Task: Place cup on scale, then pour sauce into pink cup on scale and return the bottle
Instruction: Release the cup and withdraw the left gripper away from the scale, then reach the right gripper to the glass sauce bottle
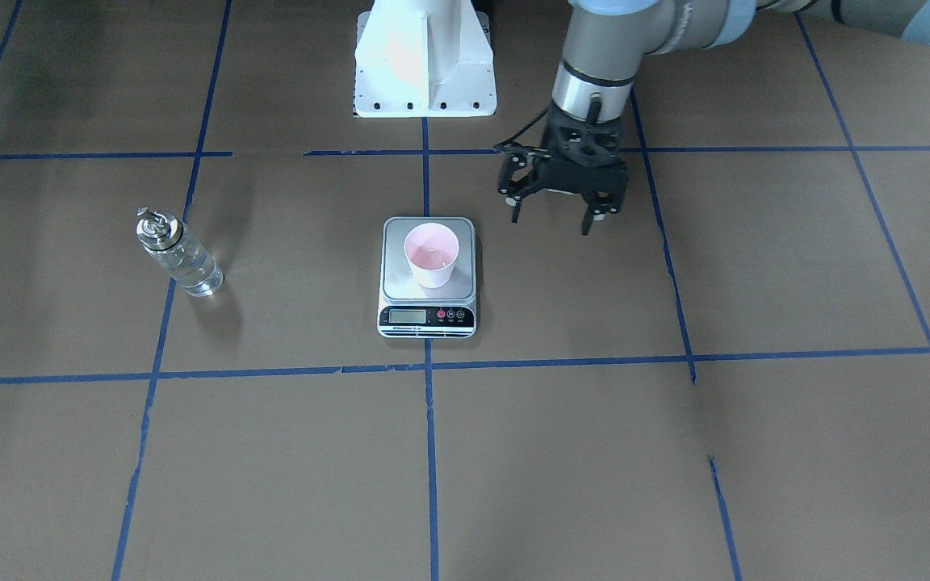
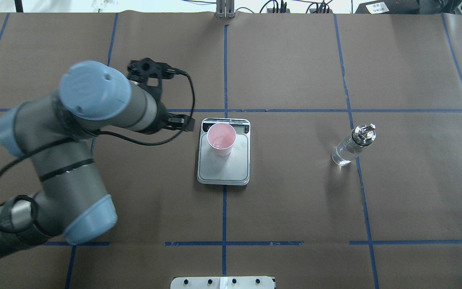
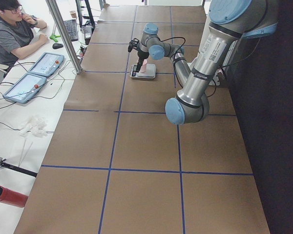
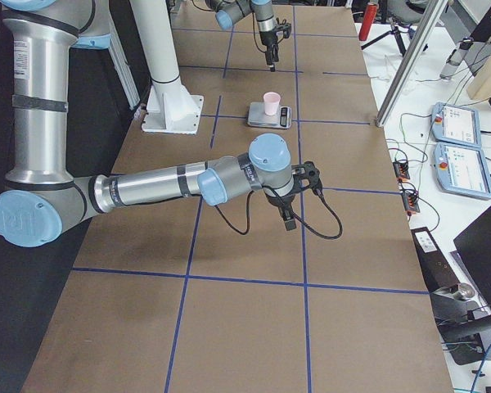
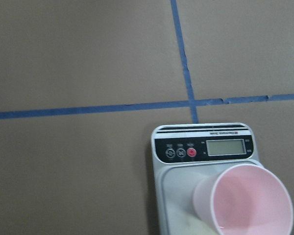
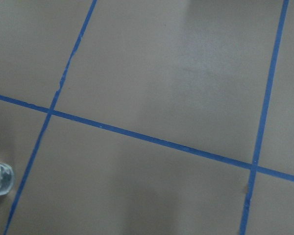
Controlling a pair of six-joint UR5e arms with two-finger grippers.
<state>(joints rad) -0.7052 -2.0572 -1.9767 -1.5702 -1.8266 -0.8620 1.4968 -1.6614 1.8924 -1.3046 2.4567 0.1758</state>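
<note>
Even, diffuse light is falling from above on the brown surface (image 1: 756, 266), and shadows are showing soft-edged. The bottle (image 1: 179, 256) is casting a faint, blurry shadow by its base, and its metal cap is glinting. The white robot base (image 1: 425, 56) is blowing out to near pure white in the front-facing view. In the overhead view the scale (image 2: 223, 168) is giving off a dull sheen, and the strip beyond the far edge is overexposing. Both wrist views are looking dimmer and softer, and the cup (image 5: 245, 200) is blurring at close range. The side views are falling into black along the robot's side.
</note>
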